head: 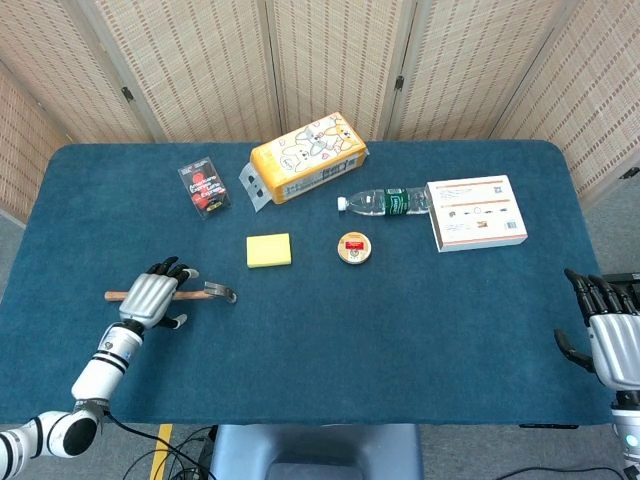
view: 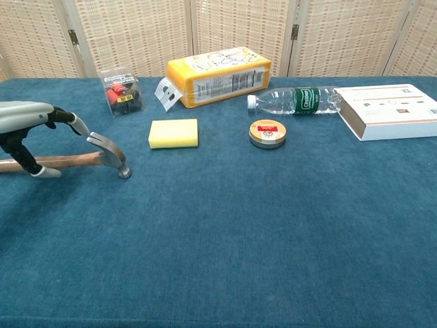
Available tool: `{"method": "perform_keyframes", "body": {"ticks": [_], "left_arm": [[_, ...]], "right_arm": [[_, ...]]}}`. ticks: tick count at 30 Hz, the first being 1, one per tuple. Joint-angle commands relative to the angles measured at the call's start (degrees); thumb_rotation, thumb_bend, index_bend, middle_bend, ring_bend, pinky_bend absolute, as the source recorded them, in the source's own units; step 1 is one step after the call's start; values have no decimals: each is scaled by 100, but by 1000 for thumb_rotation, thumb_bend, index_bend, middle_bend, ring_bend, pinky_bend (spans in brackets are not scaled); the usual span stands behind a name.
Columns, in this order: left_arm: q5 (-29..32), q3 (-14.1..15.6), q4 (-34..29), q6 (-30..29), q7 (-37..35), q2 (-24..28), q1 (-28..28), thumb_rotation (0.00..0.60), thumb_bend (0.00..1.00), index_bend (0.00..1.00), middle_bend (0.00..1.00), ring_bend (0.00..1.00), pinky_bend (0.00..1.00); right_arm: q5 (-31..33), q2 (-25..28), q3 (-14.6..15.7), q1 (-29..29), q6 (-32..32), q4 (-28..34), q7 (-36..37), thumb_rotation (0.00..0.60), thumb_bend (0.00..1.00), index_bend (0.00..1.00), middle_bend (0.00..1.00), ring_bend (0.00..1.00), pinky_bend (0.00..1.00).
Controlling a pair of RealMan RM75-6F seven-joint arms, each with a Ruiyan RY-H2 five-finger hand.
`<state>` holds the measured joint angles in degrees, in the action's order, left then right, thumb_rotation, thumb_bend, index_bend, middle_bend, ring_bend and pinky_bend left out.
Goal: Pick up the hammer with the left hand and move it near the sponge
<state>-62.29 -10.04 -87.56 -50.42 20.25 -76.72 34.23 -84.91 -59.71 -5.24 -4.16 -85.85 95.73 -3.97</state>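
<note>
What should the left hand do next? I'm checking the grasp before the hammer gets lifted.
Probably lower a little and close the fingers round the handle. The left hand arches over the hammer handle with fingers apart, thumb on the near side, not visibly gripping. The hammer lies flat on the table, apart from the sponge.

The left hand [head: 153,296] reaches forward on an extended arm, fingers curved downward and apart; the right hand [head: 611,337] hovers at the near right edge, fingers spread
</note>
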Motion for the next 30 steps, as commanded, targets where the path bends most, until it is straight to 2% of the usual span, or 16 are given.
{"method": "perform_keyframes", "body": {"ticks": [1, 12, 24, 30], "left_arm": [[272, 1, 139, 139, 82, -132, 141, 600, 321, 262, 245, 88, 192], [593, 122, 431, 180, 126, -378, 320, 600, 459, 292, 310, 135, 192], [659, 225, 472, -25, 82, -466, 316, 600, 462, 291, 336, 257, 193], [582, 267, 497, -56, -30, -487, 306, 600, 462, 318, 381, 319, 217]], "right_arm": [[8, -4, 3, -5, 15, -12, 6, 600, 244, 0, 180, 115, 177], [28, -6, -8, -31, 51, -34, 17, 600, 244, 0, 191, 115, 177], [41, 11, -11, -76, 113, 18, -61, 600, 244, 0, 196, 115, 177], [49, 5, -9, -90, 133, 36, -78, 600, 244, 0, 200, 115, 177]]}}
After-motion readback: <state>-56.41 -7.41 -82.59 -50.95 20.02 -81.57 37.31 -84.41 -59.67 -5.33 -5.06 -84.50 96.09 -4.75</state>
